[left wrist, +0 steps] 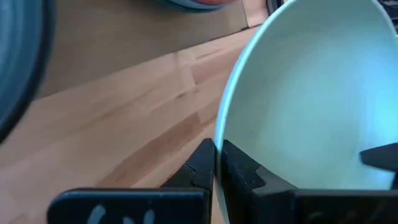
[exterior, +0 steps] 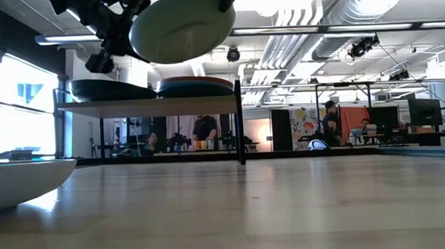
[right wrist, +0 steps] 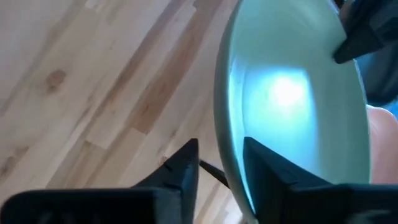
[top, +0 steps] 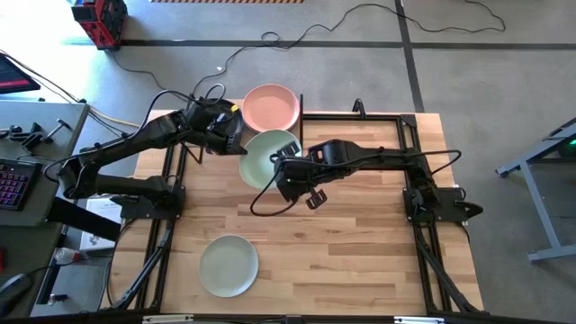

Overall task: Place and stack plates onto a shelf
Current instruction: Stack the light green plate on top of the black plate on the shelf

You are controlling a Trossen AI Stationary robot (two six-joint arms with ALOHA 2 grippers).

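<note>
Above the wooden worktop, left gripper fingers pinch the sage plate; right gripper fingers spread astride its rim.

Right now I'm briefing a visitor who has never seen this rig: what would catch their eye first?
The sage green plate, lifted above the table's middle with both arms on it: the left gripper shut on its rim, the right gripper at the opposite rim, fingers parted. Next, the pink plate on the shelf at the far edge, and a pale plate alone on the near tabletop.
</note>
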